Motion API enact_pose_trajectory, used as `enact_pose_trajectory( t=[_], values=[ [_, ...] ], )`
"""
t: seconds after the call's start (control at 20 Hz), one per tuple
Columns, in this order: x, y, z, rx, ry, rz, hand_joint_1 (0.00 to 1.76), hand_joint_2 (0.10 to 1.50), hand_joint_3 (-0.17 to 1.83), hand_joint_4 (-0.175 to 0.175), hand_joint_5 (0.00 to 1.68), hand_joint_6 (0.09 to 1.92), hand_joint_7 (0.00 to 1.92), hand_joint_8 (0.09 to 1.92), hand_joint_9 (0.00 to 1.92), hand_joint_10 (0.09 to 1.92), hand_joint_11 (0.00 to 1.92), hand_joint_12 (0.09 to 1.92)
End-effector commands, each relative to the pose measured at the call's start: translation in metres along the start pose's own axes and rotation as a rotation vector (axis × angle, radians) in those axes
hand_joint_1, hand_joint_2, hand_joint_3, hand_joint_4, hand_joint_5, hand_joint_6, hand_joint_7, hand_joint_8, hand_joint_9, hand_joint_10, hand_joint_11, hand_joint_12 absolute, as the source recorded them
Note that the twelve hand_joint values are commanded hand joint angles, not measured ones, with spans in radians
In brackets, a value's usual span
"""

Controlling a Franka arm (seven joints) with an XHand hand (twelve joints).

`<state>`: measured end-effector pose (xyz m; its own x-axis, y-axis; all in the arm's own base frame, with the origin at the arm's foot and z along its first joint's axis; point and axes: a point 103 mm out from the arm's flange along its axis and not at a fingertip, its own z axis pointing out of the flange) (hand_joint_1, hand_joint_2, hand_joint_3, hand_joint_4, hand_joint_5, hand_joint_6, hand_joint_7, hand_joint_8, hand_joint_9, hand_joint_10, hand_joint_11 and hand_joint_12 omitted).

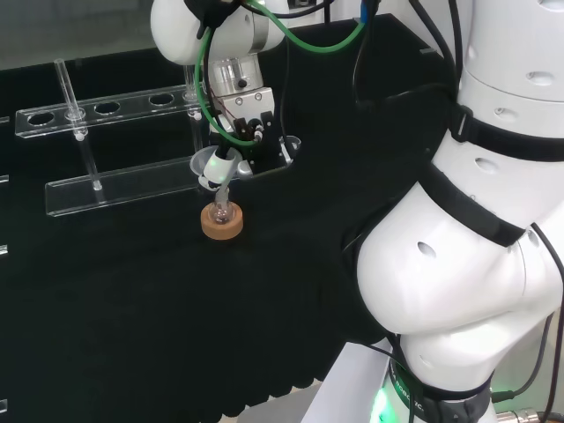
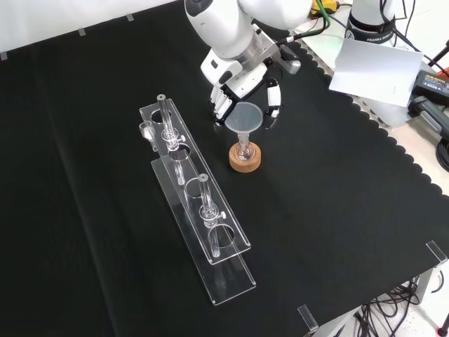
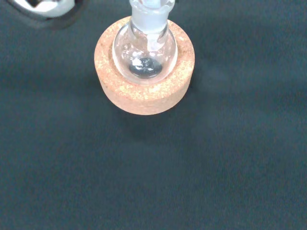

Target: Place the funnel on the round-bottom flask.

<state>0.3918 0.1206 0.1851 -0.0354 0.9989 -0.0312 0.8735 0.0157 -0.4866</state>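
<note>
Hand: the hand (image 2: pixel 242 81) comes in from the top of the front view and hangs over the flask, its fingers (image 2: pixel 275 100) curled down on either side of the funnel.
Fingers: clamped on the funnel at its bowl; in the head view a white fingertip lies across the front of the bowl.
Funnel: the clear funnel (image 2: pixel 244 119) is upright, its wide bowl up, its stem pointing down into the flask's neck; in the head view the funnel (image 1: pixel 211 165) sits straight above the cork ring.
Round-bottom flask: the round-bottom flask (image 3: pixel 145 52) of clear glass stands upright with its bulb seated in the cork ring; the wrist view shows the neck rising from the bulb.
Stand: the cork ring (image 3: pixel 144 93) lies flat on the tabletop, under the flask.
Rack: a clear plastic rack (image 2: pixel 200 210) with round holes lies to the left of the flask in the front view, apart from it; 2 thin glass tubes stand upright in it.
Tabletop: the tabletop (image 2: pixel 337 210) is covered with black cloth.
</note>
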Motion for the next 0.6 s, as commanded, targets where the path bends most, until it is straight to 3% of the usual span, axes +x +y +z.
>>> enact_pose_trajectory(
  t=[0.05,0.35,0.6],
  values=[
    [0.0001,0.0001,0.0003,0.032,-0.002,-0.015,0.68,0.66,0.54,-0.075,0.38,0.38,0.26,0.75,0.61,0.62,0.55,1.31],
    [0.0018,-0.0004,0.0029,0.038,-0.013,-0.050,0.61,0.64,0.45,-0.071,0.26,0.12,0.04,0.70,0.39,0.70,0.41,1.37],
    [0.0023,-0.0033,0.0013,0.015,-0.020,-0.058,0.60,0.63,0.40,-0.065,0.23,0.09,0.00,0.58,0.28,0.74,0.34,1.41]
  ],
)
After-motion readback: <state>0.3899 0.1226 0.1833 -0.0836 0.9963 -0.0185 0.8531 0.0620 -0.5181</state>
